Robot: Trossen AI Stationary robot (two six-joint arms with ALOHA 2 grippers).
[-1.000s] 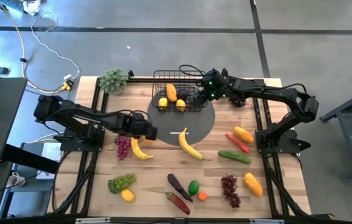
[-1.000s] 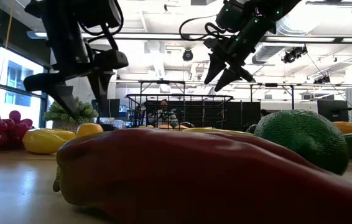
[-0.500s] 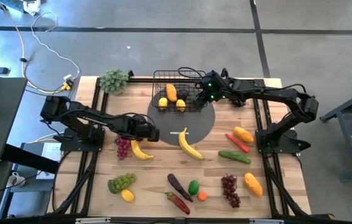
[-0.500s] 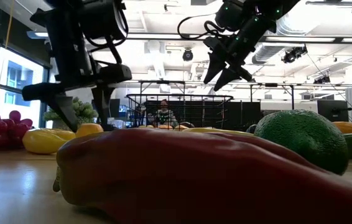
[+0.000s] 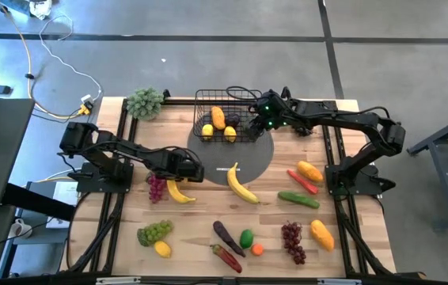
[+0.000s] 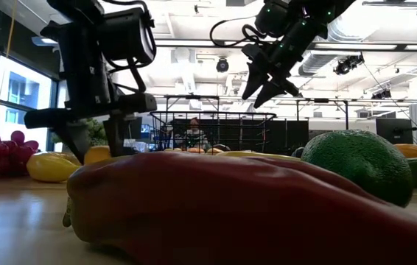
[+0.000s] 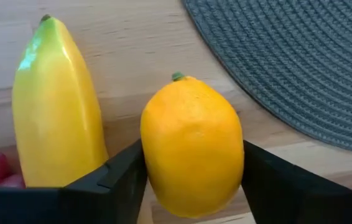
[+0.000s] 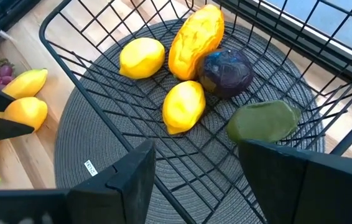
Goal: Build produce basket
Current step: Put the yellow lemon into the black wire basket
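- Since the earlier frames the left tool (image 7: 191, 186) has sunk to the counter (image 5: 200, 229) and its fingers have drawn in around the lemon (image 7: 191, 149).
- It clamps that smooth, egg-shaped lemon beside a glossy banana (image 7: 58, 106), ready for lifting.
- The basket (image 5: 225, 117), black wire mesh on a woven grey mat (image 5: 260, 154), sits at 12 o'clock.
- The right tool (image 8: 194, 174) hovers above it, fingers apart and empty.

Bright, even overhead light; the low view's foreground pepper (image 6: 216, 202) is blurred.
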